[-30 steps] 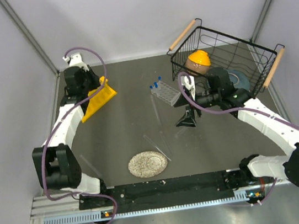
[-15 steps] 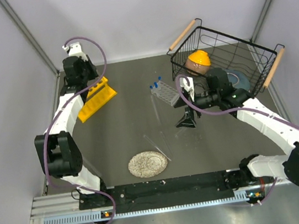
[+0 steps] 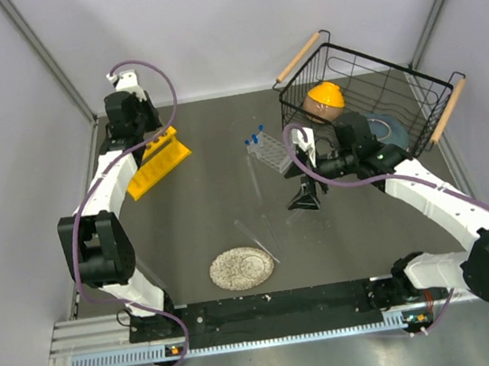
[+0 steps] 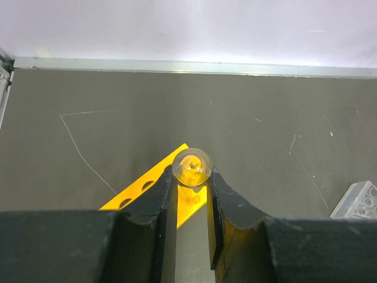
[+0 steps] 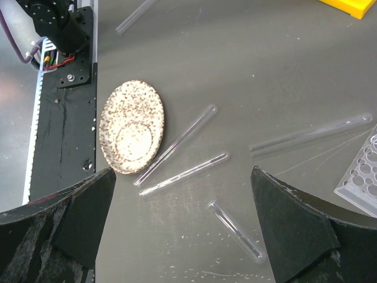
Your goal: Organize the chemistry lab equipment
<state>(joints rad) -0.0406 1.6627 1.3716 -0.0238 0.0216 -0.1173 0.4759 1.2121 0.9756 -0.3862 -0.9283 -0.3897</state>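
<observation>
Top external first, biggest to smallest. The dark grey desk carries everything. At the far right sits the black wire basket with wooden handles; it's not my job, so I leave it alone.

Far left is the yellow six-hole plastic tube rack, set askew to the desk edges. I judge it stiff and light, so a careless push could shove it.

The left gripper hangs right over the rack. On the left wrist view its jaws are clenched on a long thin clear test tube, seen end-on, with yellow showing through it.

The round speckled flat disc lies near the front and is no concern of mine. The small clear plastic rack is mid-desk beside the basket, and short clear blue-capped vials are standing at its far end.

On the right wrist view, the right gripper hovers with its jaws released and spread wide, holding nothing. Below it are four loose clear tubes, one against the disc's rim, one just beside that, a shorter one nearer and a long one toward the clear rack.

My read is that these tubes are featherlight, slick and round. They will roll away from a closing jaw and crack if pinched hard. I'd take one across its middle with the jaws square to its length and squeeze gently. The capped vials look sturdier, and I'd take those by the body just under the cap.
</observation>
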